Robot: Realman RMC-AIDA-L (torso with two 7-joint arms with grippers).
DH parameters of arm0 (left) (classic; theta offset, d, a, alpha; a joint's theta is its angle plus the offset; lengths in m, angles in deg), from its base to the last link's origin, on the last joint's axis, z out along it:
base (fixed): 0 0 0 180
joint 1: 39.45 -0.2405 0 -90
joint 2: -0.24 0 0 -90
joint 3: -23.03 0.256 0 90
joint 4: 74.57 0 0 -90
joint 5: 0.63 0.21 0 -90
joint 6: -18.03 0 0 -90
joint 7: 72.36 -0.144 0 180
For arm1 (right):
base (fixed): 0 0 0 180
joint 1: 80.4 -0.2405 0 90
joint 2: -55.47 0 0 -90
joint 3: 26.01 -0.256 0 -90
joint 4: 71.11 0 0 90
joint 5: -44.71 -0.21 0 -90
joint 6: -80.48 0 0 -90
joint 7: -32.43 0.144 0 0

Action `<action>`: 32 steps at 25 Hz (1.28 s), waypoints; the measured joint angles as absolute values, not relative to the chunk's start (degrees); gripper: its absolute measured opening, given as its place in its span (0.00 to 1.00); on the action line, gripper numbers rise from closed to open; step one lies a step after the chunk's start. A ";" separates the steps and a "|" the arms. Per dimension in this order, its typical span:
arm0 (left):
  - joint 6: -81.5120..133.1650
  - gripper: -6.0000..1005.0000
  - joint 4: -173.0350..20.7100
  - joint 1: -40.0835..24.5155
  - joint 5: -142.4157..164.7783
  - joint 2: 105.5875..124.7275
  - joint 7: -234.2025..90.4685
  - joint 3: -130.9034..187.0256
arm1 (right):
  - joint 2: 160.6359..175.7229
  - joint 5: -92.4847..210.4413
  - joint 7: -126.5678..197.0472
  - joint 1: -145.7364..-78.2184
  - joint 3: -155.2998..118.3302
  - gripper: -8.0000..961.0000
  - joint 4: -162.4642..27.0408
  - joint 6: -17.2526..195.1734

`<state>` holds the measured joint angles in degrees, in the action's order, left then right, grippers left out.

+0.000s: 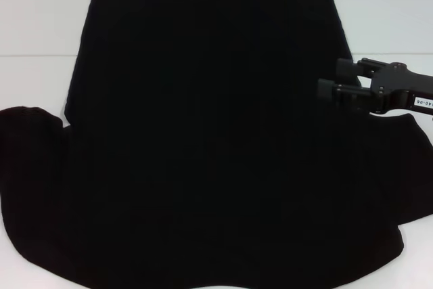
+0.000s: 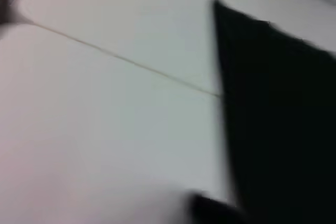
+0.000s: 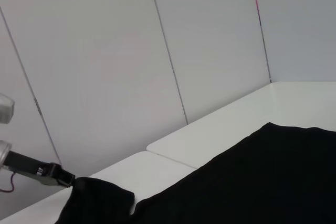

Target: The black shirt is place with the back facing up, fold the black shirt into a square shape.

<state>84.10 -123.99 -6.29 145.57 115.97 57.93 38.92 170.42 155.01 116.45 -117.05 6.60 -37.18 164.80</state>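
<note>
The black shirt (image 1: pixel 216 147) lies spread flat over most of the white table, its straight hem at the far side and its sleeves out to both sides near me. My right gripper (image 1: pixel 336 79) hovers over the shirt's right edge, just above the right sleeve, open with nothing between its fingers. My left gripper (image 3: pixel 60 176) is outside the head view. The right wrist view shows it far off, at the tip of the left sleeve (image 3: pixel 97 198), gripping the cloth. A straight shirt edge (image 2: pixel 273 119) fills the left wrist view's side.
The white table (image 1: pixel 40 79) shows bare strips left and right of the shirt and a seam line (image 2: pixel 121 61) running across it. Pale wall panels (image 3: pixel 131 51) stand behind the table's far edge.
</note>
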 joint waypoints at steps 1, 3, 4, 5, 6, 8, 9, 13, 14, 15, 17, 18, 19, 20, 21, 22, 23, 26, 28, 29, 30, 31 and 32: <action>86.39 0.04 -123.97 -6.35 143.84 115.98 57.47 38.88 | 170.42 155.01 116.45 -117.05 6.60 0.86 -37.18 164.80; 91.22 0.04 -123.76 -6.57 139.26 115.99 55.79 38.78 | 170.41 155.01 116.44 -116.98 6.60 0.86 -37.17 164.84; 94.34 0.04 -123.36 -6.69 136.27 116.14 54.48 38.81 | 170.42 155.01 116.44 -116.95 6.60 0.86 -37.17 164.89; 96.39 0.04 -123.00 -6.71 134.42 116.27 53.58 38.93 | 170.41 155.01 116.45 -116.92 6.59 0.86 -37.18 164.89; 97.69 0.04 -122.50 -6.67 133.47 116.50 52.96 39.26 | 170.42 155.01 116.45 -116.91 6.60 0.86 -37.24 164.93; 100.73 0.04 -120.38 -6.15 131.50 117.32 51.03 40.21 | 170.42 155.01 116.45 -116.81 6.59 0.85 -37.32 164.95; 101.63 0.04 -119.04 -5.86 130.71 117.92 49.85 40.66 | 170.42 155.01 116.44 -116.78 6.60 0.85 -37.33 164.95; 105.60 0.05 -115.96 -5.15 126.73 119.78 42.93 41.53 | 170.42 155.01 116.44 -116.74 6.60 0.84 -37.24 165.06; 106.89 0.05 -115.29 -5.02 125.79 120.21 40.85 41.88 | 170.42 155.01 116.45 -116.74 6.60 0.84 -37.16 165.14; 107.70 0.05 -114.80 -4.87 125.01 120.44 39.60 42.23 | 170.39 155.01 116.44 -116.73 6.59 0.84 -37.11 165.20; 108.60 0.05 -114.10 -4.51 124.01 120.75 38.30 43.09 | 170.25 155.01 116.45 -116.71 6.58 0.84 -37.10 165.26; 108.67 0.09 -114.06 -4.46 123.80 120.76 38.12 43.15 | 170.19 154.95 116.48 -116.71 6.55 0.83 -37.09 165.27; 108.78 0.13 -114.03 -4.41 123.30 120.73 37.82 43.21 | 170.10 154.80 116.49 -116.71 6.49 0.83 -37.09 165.26; 108.98 0.17 -113.94 -4.43 122.49 120.66 37.37 43.16 | 169.99 154.56 116.54 -116.70 6.33 0.83 -37.09 165.26; 109.18 0.20 -113.89 -4.48 121.79 120.58 36.99 43.13 | 169.91 154.42 116.68 -116.70 6.16 0.83 -37.09 165.25; 109.47 0.24 -113.82 -4.58 121.07 120.50 36.57 43.14 | 169.79 154.33 117.16 -116.70 5.89 0.83 -37.09 165.16; 109.65 0.28 -113.67 -4.60 120.60 120.46 36.11 43.18 | 169.60 154.31 117.80 -116.70 5.61 0.83 -37.09 164.95; 110.07 0.40 -112.05 -4.21 120.25 120.48 32.95 43.38 | 168.13 154.80 124.73 -116.60 5.29 0.82 -37.09 162.59; 110.51 0.48 -109.79 -3.56 120.23 120.49 28.70 43.99 | 166.38 156.40 132.07 -116.45 5.68 0.82 -37.09 161.66; 110.67 0.56 -108.79 -3.24 120.22 120.56 25.85 44.66 | 165.24 158.02 136.38 -116.40 5.85 0.82 -37.07 161.76; 110.74 0.64 -108.14 -3.10 120.22 120.70 24.01 45.24 | 164.28 159.89 140.46 -116.40 5.93 0.81 -37.07 162.24; 110.72 0.72 -107.51 -2.92 120.21 121.10 20.39 46.30 | 163.08 162.20 144.58 -116.40 5.94 0.81 -37.04 162.71; 110.66 0.75 -107.11 -2.84 120.20 121.46 17.80 47.13 | 162.08 164.83 148.64 -116.42 5.94 0.81 -37.03 163.21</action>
<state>110.66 -107.11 -2.84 120.20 121.46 17.80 47.13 162.08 164.83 148.64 -116.42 5.94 -37.03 163.21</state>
